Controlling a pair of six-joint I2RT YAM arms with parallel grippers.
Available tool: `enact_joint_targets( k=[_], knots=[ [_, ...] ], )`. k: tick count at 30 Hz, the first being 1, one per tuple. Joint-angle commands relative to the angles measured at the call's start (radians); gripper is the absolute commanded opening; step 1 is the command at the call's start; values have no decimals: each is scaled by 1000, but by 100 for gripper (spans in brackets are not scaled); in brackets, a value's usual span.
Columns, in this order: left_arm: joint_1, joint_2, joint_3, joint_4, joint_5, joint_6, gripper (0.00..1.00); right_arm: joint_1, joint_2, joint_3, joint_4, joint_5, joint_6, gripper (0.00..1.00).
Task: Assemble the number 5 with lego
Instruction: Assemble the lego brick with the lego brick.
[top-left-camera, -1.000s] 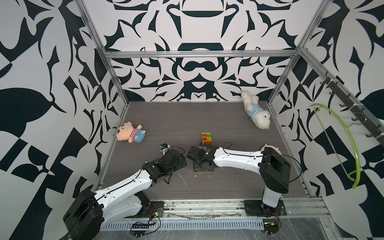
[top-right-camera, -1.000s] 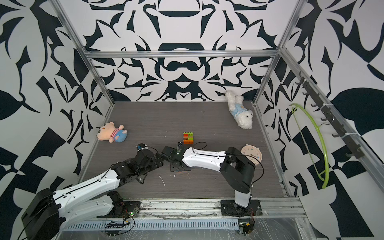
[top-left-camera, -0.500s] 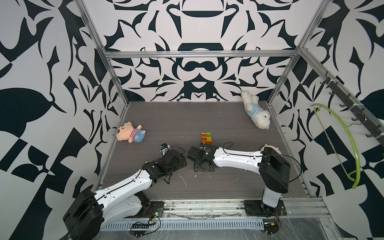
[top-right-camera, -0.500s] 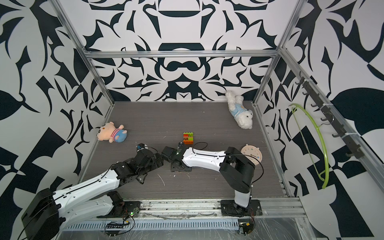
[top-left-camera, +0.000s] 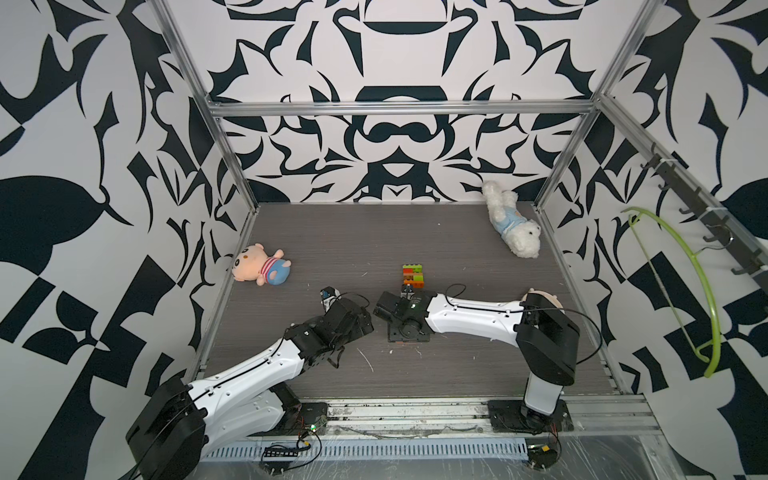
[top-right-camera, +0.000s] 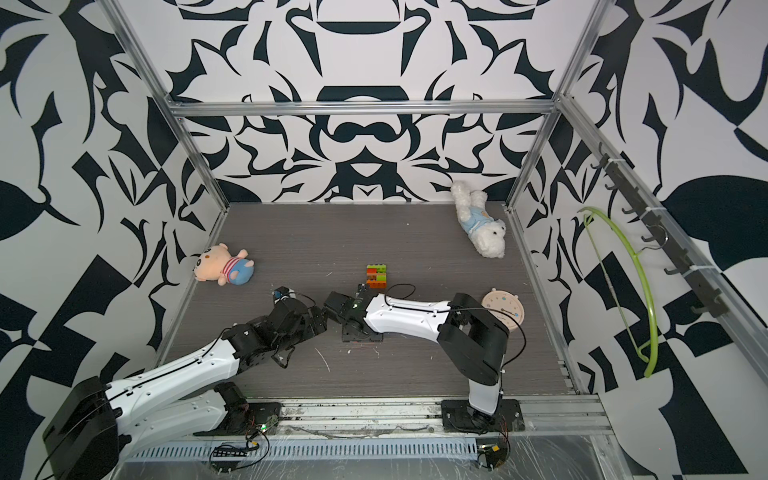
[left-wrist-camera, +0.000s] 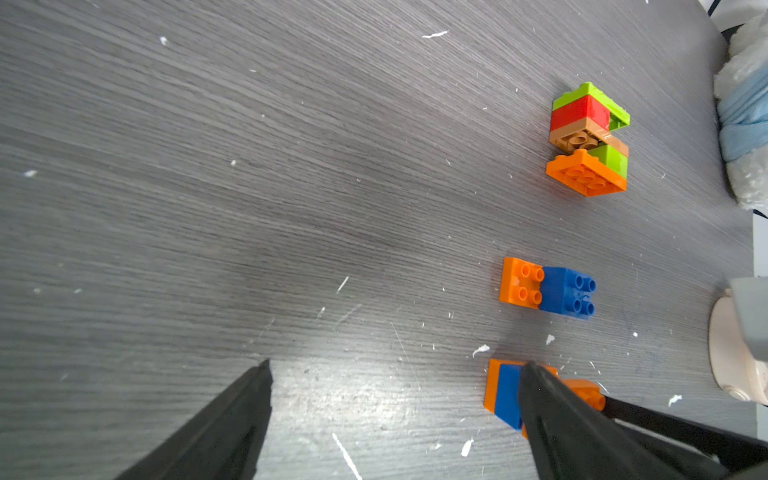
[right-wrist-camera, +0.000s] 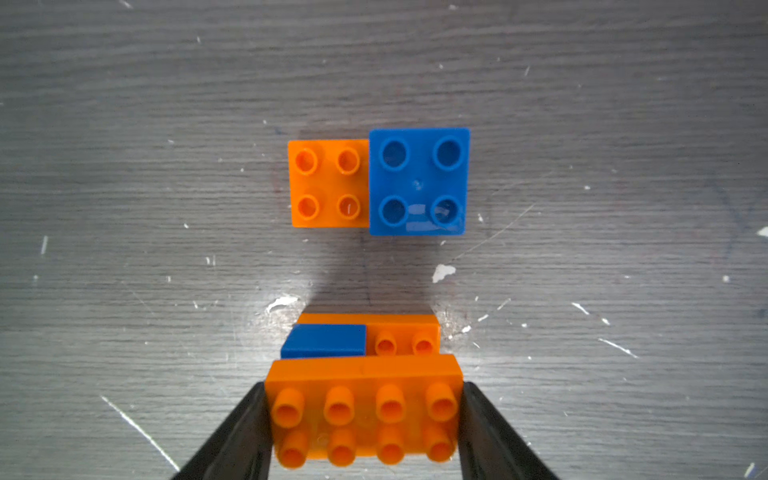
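Nearest, the left gripper (left-wrist-camera: 397, 368) stood wide apart and empty, at 9 o'clock of the right gripper (right-wrist-camera: 361, 390) in both top views. The right gripper was clamped on an oblong orange brick (right-wrist-camera: 363, 428) poised at an orange-and-blue stack (right-wrist-camera: 324, 341); whether they touched could not be told. At 12 o'clock beyond, an orange square (right-wrist-camera: 328, 183) touched a blue square (right-wrist-camera: 419, 180). Farthest lay a multicolour stack (top-left-camera: 413, 276), seemingly a finished five. The orange-blue five looked about half built.

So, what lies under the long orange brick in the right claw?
Past the edge of the long orange brick show a blue plastic brick and two studs of a lower orange brick. The rest is covered.
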Motion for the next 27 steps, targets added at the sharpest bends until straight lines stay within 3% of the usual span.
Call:
enact_joint_targets(
  k=[1,12,27],
  knots=[
    [5,-10,2,-20,-10,-1,99,-3,15,22,-28,18,-8,61],
    [4,-13,-8,-18,-11,-2,99,-13,7,-10,-43,19,-25,58],
    [6,-11,-5,-38,-33,-10,99,-29,95,74,-117,-1,-100,57]
  ],
)
